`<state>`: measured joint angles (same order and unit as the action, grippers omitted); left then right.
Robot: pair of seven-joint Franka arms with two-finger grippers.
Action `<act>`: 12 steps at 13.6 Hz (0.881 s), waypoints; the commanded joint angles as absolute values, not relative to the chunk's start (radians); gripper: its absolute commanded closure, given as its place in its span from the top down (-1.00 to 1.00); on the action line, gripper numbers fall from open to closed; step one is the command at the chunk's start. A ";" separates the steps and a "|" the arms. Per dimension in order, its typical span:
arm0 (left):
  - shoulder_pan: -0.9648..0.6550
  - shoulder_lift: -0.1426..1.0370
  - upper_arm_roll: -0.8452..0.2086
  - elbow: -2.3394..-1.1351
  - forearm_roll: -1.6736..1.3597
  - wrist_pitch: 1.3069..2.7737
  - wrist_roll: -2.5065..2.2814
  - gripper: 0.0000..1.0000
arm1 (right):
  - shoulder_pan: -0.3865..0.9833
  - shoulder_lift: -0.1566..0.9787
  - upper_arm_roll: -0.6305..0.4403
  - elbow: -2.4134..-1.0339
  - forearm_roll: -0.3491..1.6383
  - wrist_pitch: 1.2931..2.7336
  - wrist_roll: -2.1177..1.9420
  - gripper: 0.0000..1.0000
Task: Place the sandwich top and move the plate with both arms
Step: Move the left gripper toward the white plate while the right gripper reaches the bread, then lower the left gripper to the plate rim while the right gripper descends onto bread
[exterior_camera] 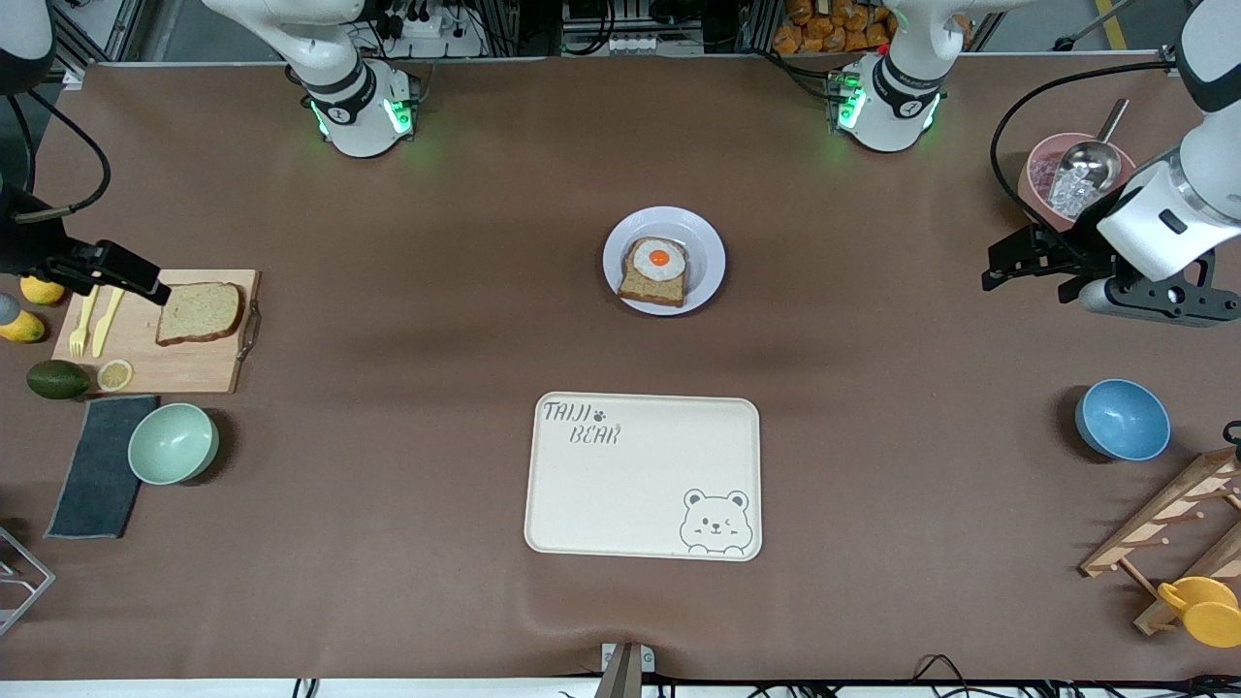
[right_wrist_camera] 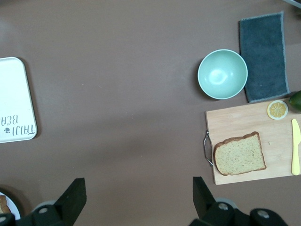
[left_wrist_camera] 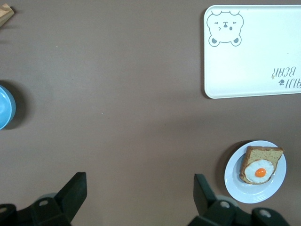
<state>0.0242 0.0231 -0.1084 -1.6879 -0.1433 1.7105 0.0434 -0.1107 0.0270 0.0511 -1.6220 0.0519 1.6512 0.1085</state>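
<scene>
We are hovering our empty, wide-open right gripper over bare table beside the cutting board, at nine o'clock of the plate, readying to lift the sandwich top, while our left gripper, likewise open and empty, is waiting at three o'clock.

The left gripper hangs wide open over bare brown table. The plate carries egg-topped bread near the bear-print tray; a blue bowl lies well apart
</scene>
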 commanded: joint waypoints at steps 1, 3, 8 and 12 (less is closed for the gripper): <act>0.034 0.040 -0.112 -1.686 -0.195 1.736 0.046 1.00 | -0.155 0.032 0.061 -1.649 0.040 1.646 0.114 1.00; 0.052 0.054 -0.112 -1.686 -0.250 1.736 0.028 1.00 | -0.213 0.038 0.063 -1.696 0.044 1.657 0.112 1.00; 0.034 0.095 -0.124 -1.686 -0.256 1.755 -0.047 1.00 | -0.319 0.103 0.063 -1.723 0.046 1.692 0.000 1.00; -0.017 0.162 -0.132 -1.686 -0.324 1.822 -0.103 1.00 | -0.423 0.113 0.063 -1.842 0.108 1.807 -0.160 1.00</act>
<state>0.0069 0.1283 -0.1301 -1.6904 -0.2904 1.7834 -0.0699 -0.3622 0.1217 0.0462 -1.7841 0.0633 1.7642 -0.0736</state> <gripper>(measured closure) 0.000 0.000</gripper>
